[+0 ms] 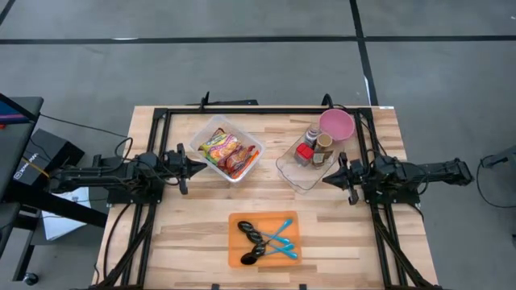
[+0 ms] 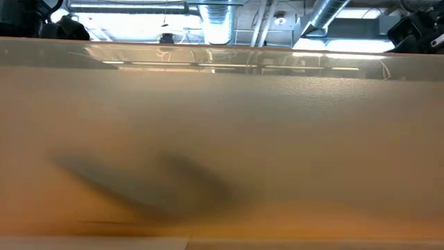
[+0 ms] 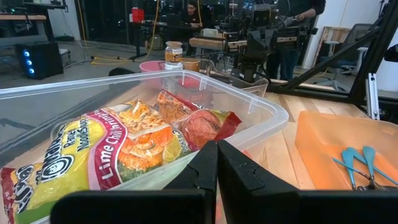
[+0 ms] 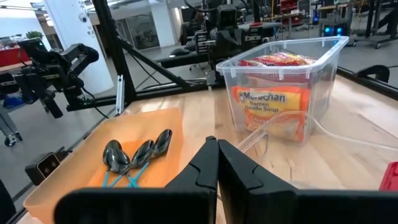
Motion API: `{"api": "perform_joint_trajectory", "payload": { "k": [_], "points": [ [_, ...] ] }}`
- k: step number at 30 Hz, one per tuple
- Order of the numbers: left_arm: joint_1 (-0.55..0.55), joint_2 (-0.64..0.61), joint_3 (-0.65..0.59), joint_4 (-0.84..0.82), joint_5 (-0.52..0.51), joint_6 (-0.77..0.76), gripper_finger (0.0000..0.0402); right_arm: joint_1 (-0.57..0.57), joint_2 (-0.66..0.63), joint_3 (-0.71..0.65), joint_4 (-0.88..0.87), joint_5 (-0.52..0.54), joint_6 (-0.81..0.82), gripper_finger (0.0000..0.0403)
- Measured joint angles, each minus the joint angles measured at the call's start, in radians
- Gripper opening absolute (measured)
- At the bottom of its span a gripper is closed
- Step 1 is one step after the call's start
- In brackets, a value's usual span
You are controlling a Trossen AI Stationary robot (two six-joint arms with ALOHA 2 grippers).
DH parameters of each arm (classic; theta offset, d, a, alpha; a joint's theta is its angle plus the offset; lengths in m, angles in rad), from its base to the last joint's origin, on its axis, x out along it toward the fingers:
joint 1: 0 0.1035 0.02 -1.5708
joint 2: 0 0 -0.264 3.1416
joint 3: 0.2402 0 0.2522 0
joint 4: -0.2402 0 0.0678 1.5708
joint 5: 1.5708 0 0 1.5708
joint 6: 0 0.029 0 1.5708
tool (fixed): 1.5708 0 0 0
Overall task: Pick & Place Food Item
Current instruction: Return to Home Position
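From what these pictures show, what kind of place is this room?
Most likely a robotics lab or workshop: a grey concrete floor with dark taped lines, bare silver ceiling ducts, and a black computer tower with blue lights beyond the light wooden table.

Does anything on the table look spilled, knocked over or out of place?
Nothing spilled or tipped. Noodle packs lie inside the left clear bin, spoons in the orange tray. Both that bin and the right clear bin sit skewed to the table's edges.

left arm [image 1: 105,171]: black, jointed | right arm [image 1: 419,171]: black, jointed | cables [image 1: 129,234]: black, bundled | gripper fingers [image 3: 196,168]: dark, wedge-shaped
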Motion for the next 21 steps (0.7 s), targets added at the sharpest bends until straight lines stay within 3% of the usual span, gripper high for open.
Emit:
{"api": "perform_joint_trajectory", "payload": {
  "k": [21],
  "points": [
    [0.000, 0.000, 0.000, 0.000, 0.000, 0.000, 0.0002, 0.000, 0.000, 0.000, -0.002, 0.000, 0.000, 0.0000]
  ]
}}
